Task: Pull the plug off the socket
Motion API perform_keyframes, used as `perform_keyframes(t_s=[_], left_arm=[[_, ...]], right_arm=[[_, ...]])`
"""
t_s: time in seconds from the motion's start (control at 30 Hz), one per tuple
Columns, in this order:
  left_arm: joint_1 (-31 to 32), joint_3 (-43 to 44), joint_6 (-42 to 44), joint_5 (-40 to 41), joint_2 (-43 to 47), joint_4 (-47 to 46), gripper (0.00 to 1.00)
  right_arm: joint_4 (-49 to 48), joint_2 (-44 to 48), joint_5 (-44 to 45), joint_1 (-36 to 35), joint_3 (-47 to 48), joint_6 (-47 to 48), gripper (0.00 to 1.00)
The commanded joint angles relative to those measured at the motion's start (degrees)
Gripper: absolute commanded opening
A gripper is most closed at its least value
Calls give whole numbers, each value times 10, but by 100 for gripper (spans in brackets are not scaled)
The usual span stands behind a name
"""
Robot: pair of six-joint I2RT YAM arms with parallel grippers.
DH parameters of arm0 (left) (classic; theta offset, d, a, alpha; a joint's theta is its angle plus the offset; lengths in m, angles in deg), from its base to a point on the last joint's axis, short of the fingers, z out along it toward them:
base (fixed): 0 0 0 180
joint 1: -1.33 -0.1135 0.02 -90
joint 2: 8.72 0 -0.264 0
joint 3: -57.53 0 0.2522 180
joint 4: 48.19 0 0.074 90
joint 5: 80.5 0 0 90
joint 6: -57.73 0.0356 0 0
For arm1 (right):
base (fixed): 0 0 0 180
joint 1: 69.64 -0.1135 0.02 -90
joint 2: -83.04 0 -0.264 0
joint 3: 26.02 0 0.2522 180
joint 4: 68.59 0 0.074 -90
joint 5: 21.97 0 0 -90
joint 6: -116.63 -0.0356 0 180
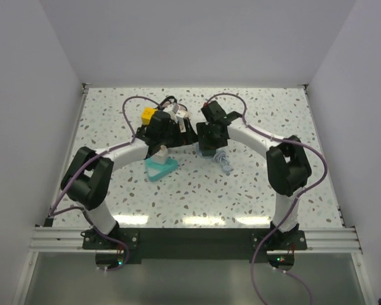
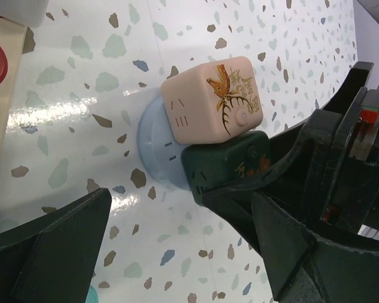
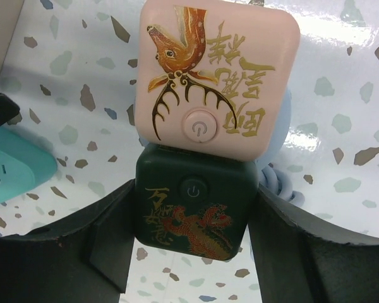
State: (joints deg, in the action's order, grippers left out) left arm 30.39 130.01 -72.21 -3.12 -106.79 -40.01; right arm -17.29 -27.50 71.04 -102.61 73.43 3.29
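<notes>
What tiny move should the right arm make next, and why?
Probably close the right end effector firmly on the dark green block. Its fingers sit on both sides of it, and the pink deer block sits against its end, so gripping comes before pulling.

Power symbols: pink block, green block; gold characters illegible.

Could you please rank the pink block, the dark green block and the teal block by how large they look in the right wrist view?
1. pink block: largest.
2. dark green block: somewhat smaller.
3. teal block: smallest as seen, but it is cut off at the frame edge, so its full size is unsure.
</notes>
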Motion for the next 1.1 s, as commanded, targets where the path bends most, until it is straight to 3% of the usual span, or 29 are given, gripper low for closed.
perform_keyframes(t_s=[0.0, 0.07, 0.17, 0.2, 0.23, 0.27, 0.4, 0.53, 0.73, 0.9, 1.07], left_arm=[[1, 14, 0, 8, -23, -18, 98], [1, 14, 3, 2, -33, -27, 98], [1, 15, 3, -6, -48, -33, 98], [1, 17, 3, -10, -52, -36, 98], [1, 18, 0, -20, -56, -42, 98], [0, 19, 0, -26, -63, -44, 98], [1, 21, -4, -51, -77, -68, 97], [1, 24, -16, -65, -93, -95, 98], [2, 18, -85, -119, -119, -173, 98], [3, 24, -123, -109, -142, -179, 97], [7, 38, -129, -93, -160, -145, 82]], right_arm=[[-3, -30, 8, -1, 1, -4, 54], [3, -32, 23, 0, -4, -5, 50], [8, -21, 10, 12, -13, -15, 33], [5, -14, -2, 19, -19, -17, 24], [0, -6, -18, 26, -24, -21, 7], [-32, 27, -69, 40, -45, -22, 0], [-69, 85, -161, 73, -70, -26, 0], [-70, 70, -281, 102, -66, -23, 0], [-125, 70, -331, 106, -106, -46, 0], [-162, 74, -340, 106, -132, -68, 0], [-204, 81, -353, 106, -149, -95, 0]])
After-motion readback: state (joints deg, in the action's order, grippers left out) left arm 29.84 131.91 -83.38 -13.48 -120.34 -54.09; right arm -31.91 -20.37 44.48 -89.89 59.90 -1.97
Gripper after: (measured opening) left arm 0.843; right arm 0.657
